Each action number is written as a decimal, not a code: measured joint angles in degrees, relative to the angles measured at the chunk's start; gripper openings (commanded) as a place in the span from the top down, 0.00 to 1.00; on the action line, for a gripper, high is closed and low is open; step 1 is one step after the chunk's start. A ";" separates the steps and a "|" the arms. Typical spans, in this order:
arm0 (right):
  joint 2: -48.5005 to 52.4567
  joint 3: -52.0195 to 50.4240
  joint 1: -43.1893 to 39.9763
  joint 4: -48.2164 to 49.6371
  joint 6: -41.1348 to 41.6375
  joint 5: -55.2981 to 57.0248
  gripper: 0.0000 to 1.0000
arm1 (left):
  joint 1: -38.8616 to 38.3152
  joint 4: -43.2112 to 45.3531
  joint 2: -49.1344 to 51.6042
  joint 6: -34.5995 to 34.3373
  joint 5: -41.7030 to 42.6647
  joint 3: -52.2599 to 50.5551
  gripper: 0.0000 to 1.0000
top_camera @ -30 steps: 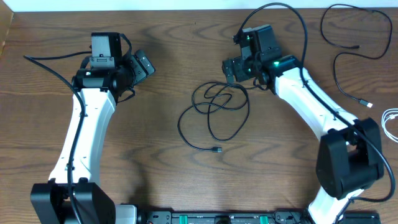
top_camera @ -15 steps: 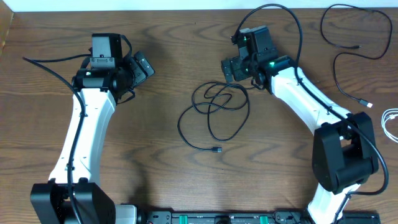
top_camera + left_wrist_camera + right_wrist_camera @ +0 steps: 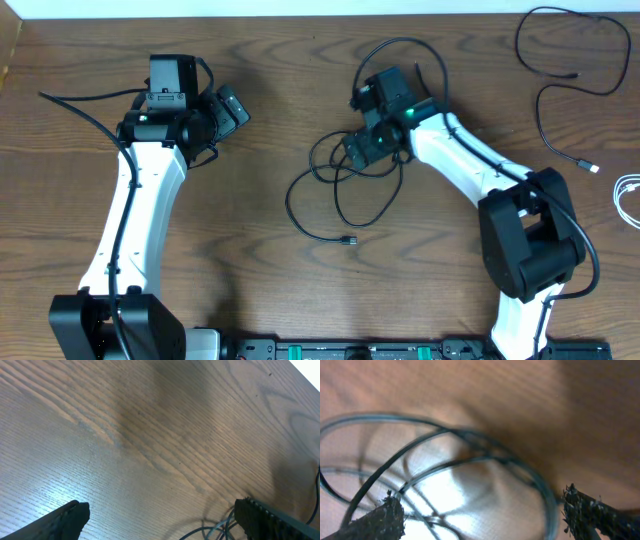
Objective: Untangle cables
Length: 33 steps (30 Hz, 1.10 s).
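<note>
Moving down and left, the right gripper (image 3: pixel 356 150) is hanging wide open over the looped black cable (image 3: pixel 345 212) in the middle of the table (image 3: pixel 260 250). The left gripper (image 3: pixel 232 105) is waiting open, well apart. Far right, a white cable (image 3: pixel 628 200) and a second black cable (image 3: pixel 545 85) are lying.

Bare table (image 3: pixel 265 150) between arms; cable tangle (image 3: pixel 345 240) blocks centre; black cable (image 3: pixel 541 110), white cable (image 3: pixel 620 195) far right.
</note>
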 measured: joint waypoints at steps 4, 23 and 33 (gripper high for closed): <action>0.83 0.00 0.52 -1.55 -0.02 1.57 0.01 | 0.00 -0.09 0.00 -0.02 0.00 0.00 0.01; 5.81 1.03 -6.03 1.90 -0.20 10.03 0.99 | -0.02 -1.09 0.00 -0.15 0.02 0.00 0.01; 6.64 4.74 -19.80 11.65 -0.31 12.83 0.99 | -0.02 -1.11 0.00 -0.17 0.02 0.00 0.01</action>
